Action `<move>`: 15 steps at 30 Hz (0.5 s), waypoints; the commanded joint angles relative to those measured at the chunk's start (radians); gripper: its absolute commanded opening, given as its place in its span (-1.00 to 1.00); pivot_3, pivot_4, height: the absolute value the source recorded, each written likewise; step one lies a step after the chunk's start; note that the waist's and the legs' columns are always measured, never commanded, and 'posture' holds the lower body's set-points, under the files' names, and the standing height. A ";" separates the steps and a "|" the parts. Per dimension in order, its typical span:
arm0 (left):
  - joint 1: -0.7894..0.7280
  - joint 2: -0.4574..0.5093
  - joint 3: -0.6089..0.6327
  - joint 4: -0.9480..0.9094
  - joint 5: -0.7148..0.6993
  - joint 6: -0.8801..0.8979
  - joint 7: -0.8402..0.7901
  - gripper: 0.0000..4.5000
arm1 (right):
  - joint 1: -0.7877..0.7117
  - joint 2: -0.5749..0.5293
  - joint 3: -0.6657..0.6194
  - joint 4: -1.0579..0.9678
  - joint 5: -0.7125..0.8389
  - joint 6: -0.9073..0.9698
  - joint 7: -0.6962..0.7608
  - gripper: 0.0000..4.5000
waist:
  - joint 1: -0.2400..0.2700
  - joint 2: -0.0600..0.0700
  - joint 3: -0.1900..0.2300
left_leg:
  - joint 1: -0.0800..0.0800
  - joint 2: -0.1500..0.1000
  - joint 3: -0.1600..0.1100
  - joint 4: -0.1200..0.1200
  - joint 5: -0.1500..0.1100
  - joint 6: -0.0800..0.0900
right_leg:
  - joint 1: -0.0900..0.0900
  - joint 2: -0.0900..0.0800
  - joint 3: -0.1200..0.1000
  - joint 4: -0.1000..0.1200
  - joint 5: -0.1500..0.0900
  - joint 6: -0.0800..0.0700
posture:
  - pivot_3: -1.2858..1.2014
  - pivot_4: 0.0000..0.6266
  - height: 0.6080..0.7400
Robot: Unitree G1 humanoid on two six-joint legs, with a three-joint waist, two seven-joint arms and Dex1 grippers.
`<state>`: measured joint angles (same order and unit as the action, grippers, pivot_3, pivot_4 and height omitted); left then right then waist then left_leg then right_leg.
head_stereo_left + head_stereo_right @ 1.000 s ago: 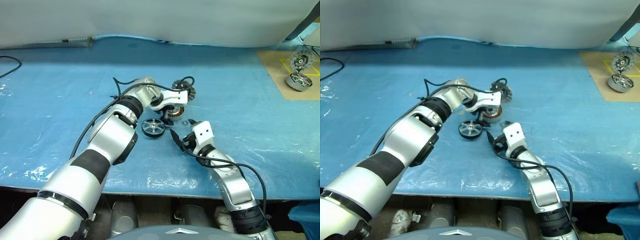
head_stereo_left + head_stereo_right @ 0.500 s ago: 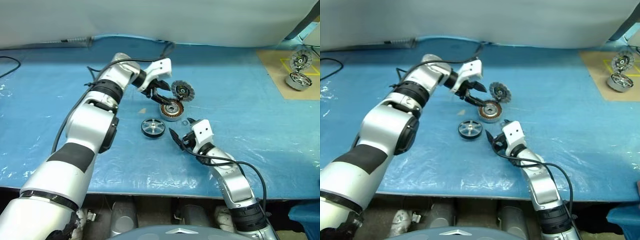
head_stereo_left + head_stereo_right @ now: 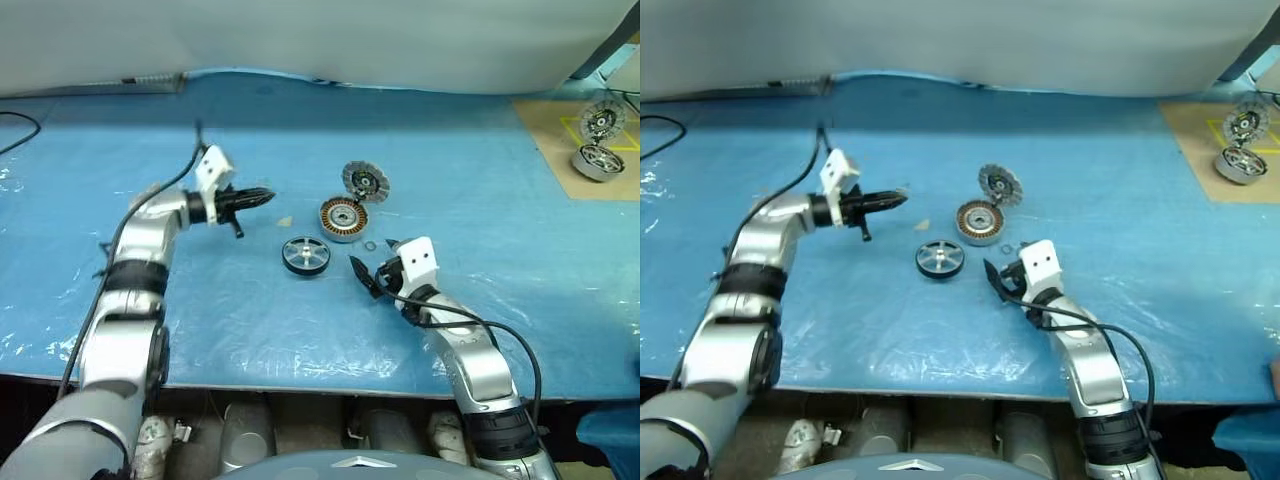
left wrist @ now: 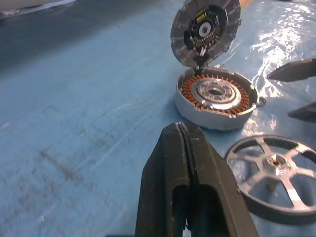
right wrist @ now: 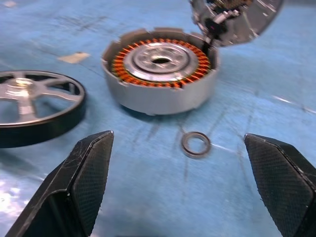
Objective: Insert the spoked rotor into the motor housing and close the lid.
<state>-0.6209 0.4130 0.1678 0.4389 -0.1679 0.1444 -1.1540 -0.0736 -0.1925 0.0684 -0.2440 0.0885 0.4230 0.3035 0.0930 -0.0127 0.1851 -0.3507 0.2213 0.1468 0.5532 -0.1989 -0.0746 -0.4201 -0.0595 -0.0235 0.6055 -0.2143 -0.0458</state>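
While you look from the head views, both grippers sit apart from the parts.
Left gripper (image 3: 262,196): fingers pressed together on nothing, pointing level toward the housing, with bare blue mat (image 3: 450,150) between.
Right gripper (image 3: 371,271): fingers spread wide, nothing between them, tips aimed at the housing just ahead.
Housing (image 3: 343,218): open, copper windings showing, between your two grippers.
Lid (image 3: 365,181): tilted up at the housing's far edge.
Rotor (image 3: 306,254): flat on the mat beside the housing, off to the left of the right gripper.
Washer (image 5: 195,144): small ring lying between right fingers and housing.
Room: wide bare mat around the left gripper.
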 commanded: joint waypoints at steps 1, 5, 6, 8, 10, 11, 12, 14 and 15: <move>0.124 -0.022 0.035 -0.218 -0.088 0.010 0.083 -0.99 | -0.019 0.014 -0.028 -0.013 0.023 0.020 -0.019 1.00 | 0.001 0.000 0.000 | 0.000 0.000 0.000 0.000 0.000 0.000 | 0.000 0.000 0.000 0.000 0.000 0.000 | 0.03 -0.52 1.00; 0.337 -0.085 0.025 -0.346 -0.116 -0.044 0.167 -0.99 | -0.042 0.030 -0.018 0.017 0.007 0.038 -0.038 1.00 | -0.004 0.001 0.000 | 0.000 0.001 0.002 0.001 0.000 0.000 | 0.000 0.000 0.001 0.000 -0.001 0.000 | 0.03 -0.52 1.00; 0.374 -0.094 0.016 -0.366 -0.114 -0.052 0.183 -0.99 | -0.051 0.033 -0.017 0.030 0.003 0.045 -0.043 1.00 | -0.009 0.001 0.000 | 0.000 0.001 0.002 0.001 0.000 0.000 | -0.001 0.000 0.001 0.000 -0.001 0.000 | 0.03 -0.52 1.00; 0.436 -0.112 0.000 -0.395 -0.119 -0.066 0.207 -0.99 | -0.068 0.039 -0.021 0.053 0.002 0.050 -0.051 1.00 | -0.016 0.001 0.000 | 0.000 0.001 0.002 0.001 0.000 0.000 | -0.001 0.000 0.001 0.000 -0.001 0.000 | 0.03 -0.52 1.00; 0.483 -0.131 -0.010 -0.412 -0.130 -0.071 0.238 -0.99 | -0.081 0.042 -0.021 0.069 0.002 0.048 -0.057 1.00 | -0.020 0.001 0.000 | 0.000 0.001 0.002 0.001 0.000 0.000 | -0.002 0.001 0.001 0.000 -0.001 0.000 | 0.03 -0.52 1.00; 0.505 -0.138 -0.022 -0.422 -0.125 -0.082 0.246 -0.99 | -0.087 0.043 -0.020 0.075 0.001 0.048 -0.059 1.00 | -0.021 0.001 0.000 | 0.000 0.001 0.002 0.001 0.000 0.000 | -0.002 0.001 0.001 0.000 -0.001 0.000 | 0.03 -0.52 1.00; 0.522 -0.142 -0.033 -0.431 -0.122 -0.091 0.253 -0.99 | -0.092 0.043 -0.019 0.079 0.001 0.049 -0.061 1.00 | -0.022 0.001 0.000 | 0.000 0.001 0.002 0.001 0.000 0.000 | -0.002 0.001 0.001 0.000 -0.001 0.000 | 0.03 -0.52 1.00; 0.543 -0.150 -0.049 -0.444 -0.123 -0.092 0.272 -0.99 | -0.097 0.044 -0.015 0.083 0.000 0.049 -0.063 1.00 | -0.024 0.001 0.000 | 0.000 0.001 0.002 0.001 0.000 0.000 | -0.002 0.001 0.001 0.000 -0.001 0.000 | 0.03 -0.52 1.00; 0.550 -0.152 -0.057 -0.448 -0.126 -0.088 0.280 -0.99 | -0.098 0.042 -0.012 0.083 -0.001 0.049 -0.062 1.00 | -0.024 0.001 0.000 | 0.000 0.001 0.002 0.001 0.000 0.000 | -0.002 0.001 0.001 0.000 -0.001 0.000 | 0.03 -0.52 1.00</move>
<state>-0.0781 0.2630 0.1189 0.0337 -0.2776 0.0732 -0.8881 -0.1616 -0.1520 0.0526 -0.1432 0.0886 0.4787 0.2422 0.0689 -0.0119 0.1850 -0.3504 0.2223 0.1493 0.5538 -0.1991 -0.0744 -0.4225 -0.0588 -0.0223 0.6054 -0.2150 -0.0459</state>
